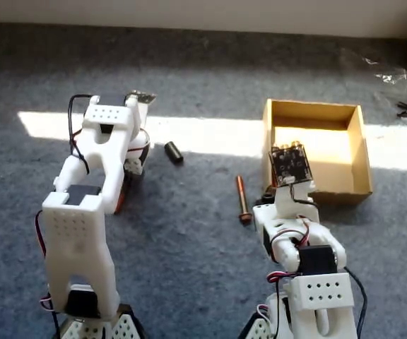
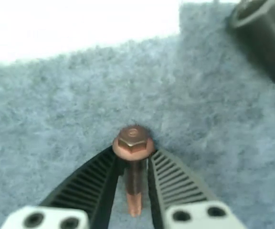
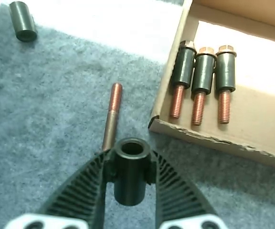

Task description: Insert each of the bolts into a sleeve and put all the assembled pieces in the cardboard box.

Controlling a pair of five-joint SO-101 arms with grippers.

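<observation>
Grey carpet (image 1: pixel 189 247) carries a loose black sleeve (image 1: pixel 173 152), a copper bolt (image 1: pixel 242 199) and the cardboard box (image 1: pixel 268 134).

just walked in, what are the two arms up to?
The left gripper is closing on a copper bolt, with a loose sleeve lying on the carpet nearby. The right gripper is shut on a second sleeve, close to the cardboard box. Three assembled pieces already lie in the box. A spare bolt lies loose on the carpet between the arms.
</observation>
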